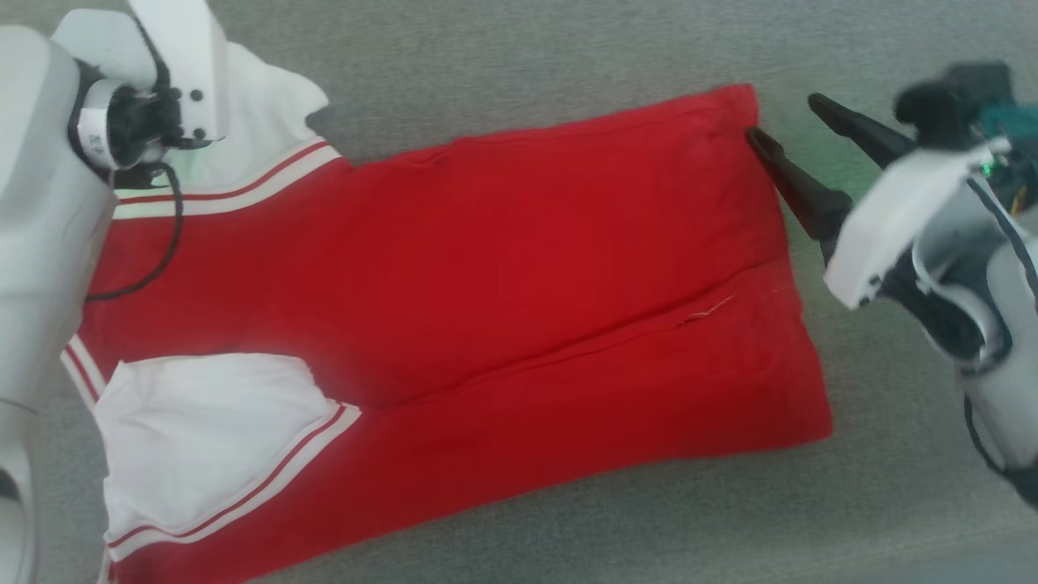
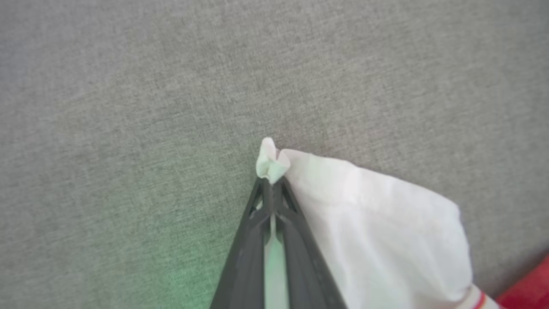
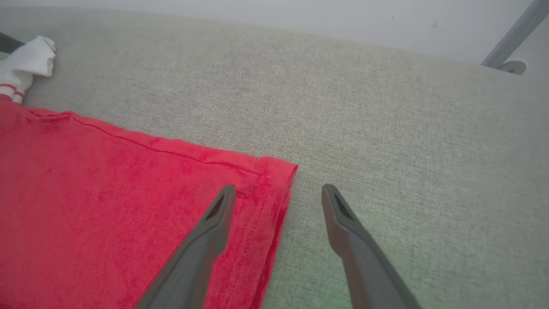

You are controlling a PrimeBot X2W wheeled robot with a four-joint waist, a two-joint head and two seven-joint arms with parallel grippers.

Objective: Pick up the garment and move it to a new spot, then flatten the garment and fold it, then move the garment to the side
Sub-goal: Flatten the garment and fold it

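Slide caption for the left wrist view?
Left tool shut on the white sleeve tip of the red jersey T-shirt, over grey woven surface.

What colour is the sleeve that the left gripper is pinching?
The sleeve is white, with a red stripe where it joins the body; the left wrist view shows it best.

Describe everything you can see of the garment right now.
The garment is a red jersey-style shirt with white short sleeves edged in red-and-white striped trim. It lies flat on the grey fabric surface, hem toward the robot's right, a long fold crossing its near half. The near sleeve is folded onto the body. The left gripper is shut on the tip of the far sleeve; the open right gripper straddles the far hem corner.
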